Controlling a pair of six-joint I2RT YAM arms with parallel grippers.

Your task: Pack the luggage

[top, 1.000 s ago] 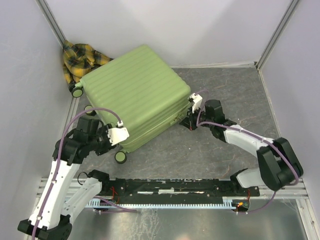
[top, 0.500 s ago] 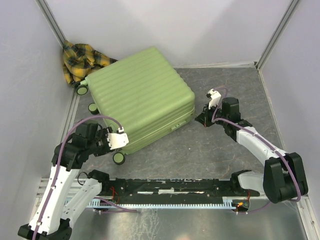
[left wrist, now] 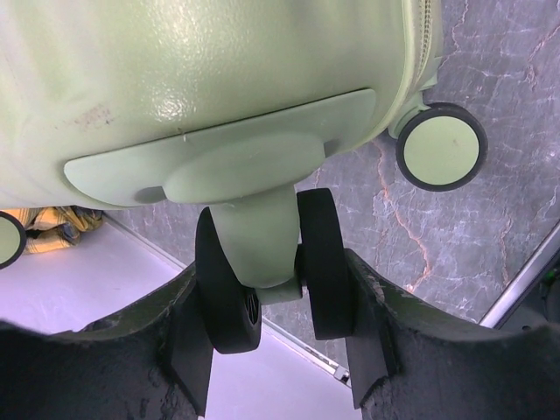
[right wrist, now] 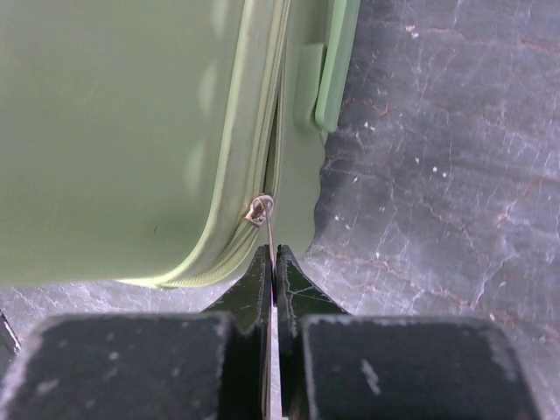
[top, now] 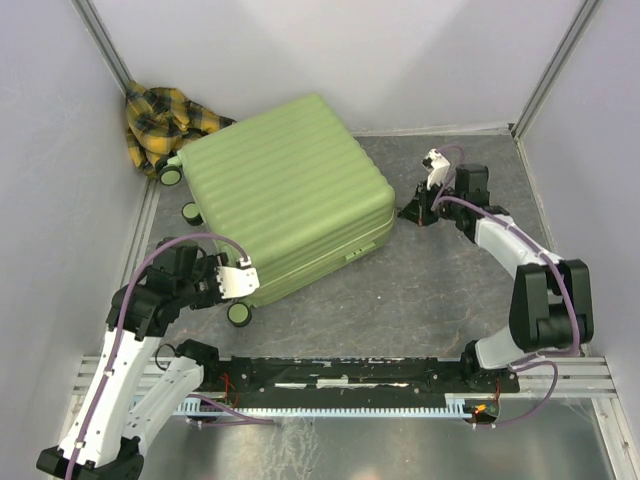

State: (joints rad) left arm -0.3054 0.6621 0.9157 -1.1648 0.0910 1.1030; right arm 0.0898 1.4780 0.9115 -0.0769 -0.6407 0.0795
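Note:
The lime-green ribbed luggage [top: 285, 195] lies closed on the grey floor, and it fills part of the left wrist view [left wrist: 201, 79] and the right wrist view [right wrist: 122, 131]. My left gripper [top: 215, 282] is at its near left corner, shut on a black twin wheel [left wrist: 271, 262] of the luggage. My right gripper [top: 410, 212] is at the luggage's right corner, shut on the thin metal zip pull [right wrist: 267, 223] that hangs from the zip slider [right wrist: 259, 208].
A yellow and dark plaid cloth [top: 160, 120] lies bunched in the back left corner, behind the luggage. Grey walls close in the left, back and right. Another wheel [left wrist: 440, 146] stands near the left gripper. A metal rail [top: 340, 375] runs along the near edge.
The luggage has slid and turned toward the right. My right gripper has moved back and right along the luggage's edge with the zip pull. My left gripper has kept its hold on the wheel.

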